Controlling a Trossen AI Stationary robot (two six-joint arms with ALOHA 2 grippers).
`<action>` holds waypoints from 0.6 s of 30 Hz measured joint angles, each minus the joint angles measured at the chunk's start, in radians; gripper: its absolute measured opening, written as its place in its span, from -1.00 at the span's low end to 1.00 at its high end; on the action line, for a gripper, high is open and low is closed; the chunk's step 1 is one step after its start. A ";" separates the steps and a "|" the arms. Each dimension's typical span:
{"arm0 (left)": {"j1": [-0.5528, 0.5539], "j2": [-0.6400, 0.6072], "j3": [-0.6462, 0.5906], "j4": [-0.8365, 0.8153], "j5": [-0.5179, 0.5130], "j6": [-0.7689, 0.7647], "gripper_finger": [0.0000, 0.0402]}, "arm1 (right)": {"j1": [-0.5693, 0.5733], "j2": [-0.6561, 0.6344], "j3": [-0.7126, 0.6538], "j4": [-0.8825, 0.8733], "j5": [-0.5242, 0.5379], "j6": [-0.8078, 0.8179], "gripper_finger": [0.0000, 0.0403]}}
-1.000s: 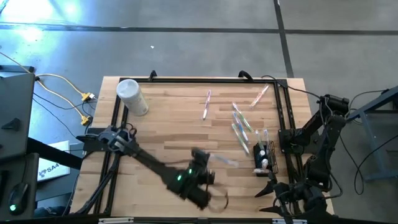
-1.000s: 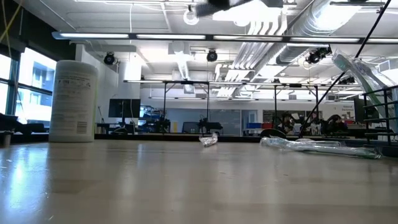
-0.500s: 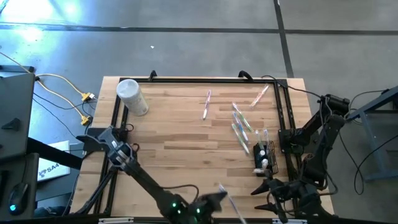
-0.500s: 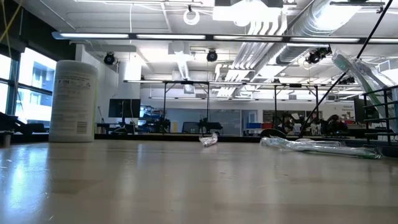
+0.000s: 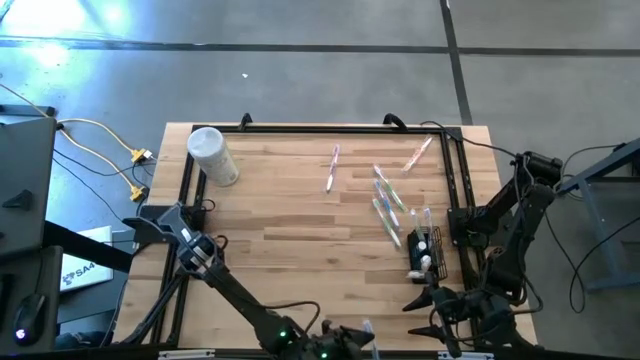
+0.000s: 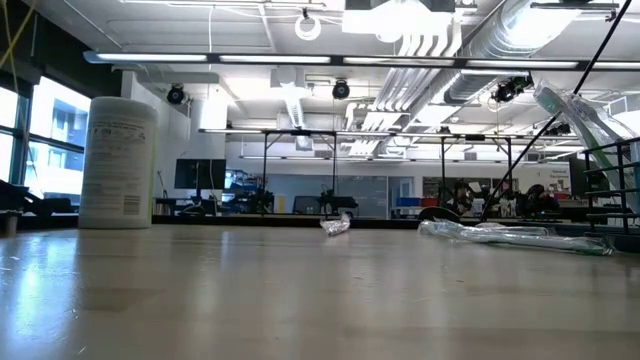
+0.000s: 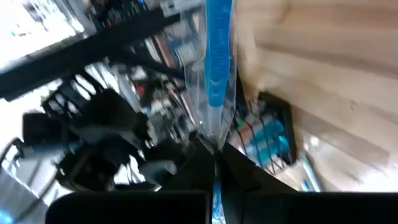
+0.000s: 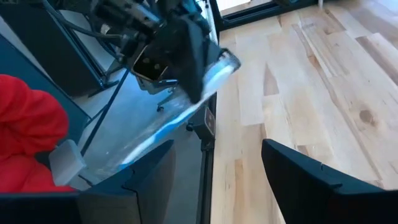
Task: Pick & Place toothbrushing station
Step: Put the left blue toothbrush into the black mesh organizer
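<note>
The table (image 5: pixel 290 220) is made of pale wooden planks with visible grain, smooth and slightly shiny where the ceiling lights reflect. The toothbrush (image 7: pixel 214 68) in the left gripper (image 7: pixel 214 165) sits in a clear, glossy plastic wrapper with a blue core. The holder (image 5: pixel 423 252) is black wire mesh, matt. The white canister (image 6: pixel 118 162) looks like matt plastic with a printed paper label. The right gripper (image 8: pixel 214 171) has dark, matt fingers (image 8: pixel 311 180).

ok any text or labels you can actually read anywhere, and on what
None can be quoted.
White canister: printed label, too small to read.
White sheet on the floor left of the table: a dark logo, letters unclear.
Wrapped toothbrush in the left end effector: no readable print.
</note>
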State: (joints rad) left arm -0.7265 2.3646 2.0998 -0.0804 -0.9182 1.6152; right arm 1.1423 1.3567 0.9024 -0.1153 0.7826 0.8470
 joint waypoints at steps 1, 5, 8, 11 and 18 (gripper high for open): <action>0.000 0.000 0.000 0.015 0.018 0.019 -1.00 | 0.000 0.002 0.000 0.001 0.002 -0.003 0.15; 0.007 -0.001 0.000 0.037 0.095 0.063 -1.00 | -0.024 0.027 0.000 0.022 -0.002 -0.016 0.15; 0.021 -0.001 0.000 0.054 0.128 0.066 -1.00 | -0.054 0.057 0.000 0.034 0.000 -0.015 0.15; 0.037 -0.002 0.000 0.062 0.153 0.065 -1.00 | -0.088 0.086 0.000 0.059 -0.005 -0.015 0.15; 0.048 -0.002 0.000 0.057 0.159 0.064 -1.00 | -0.149 0.106 0.000 0.184 -0.062 -0.074 0.15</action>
State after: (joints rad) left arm -0.6785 2.3627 2.0998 -0.0236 -0.7593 1.6794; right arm 0.9930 1.4631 0.9028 0.0689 0.7204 0.7732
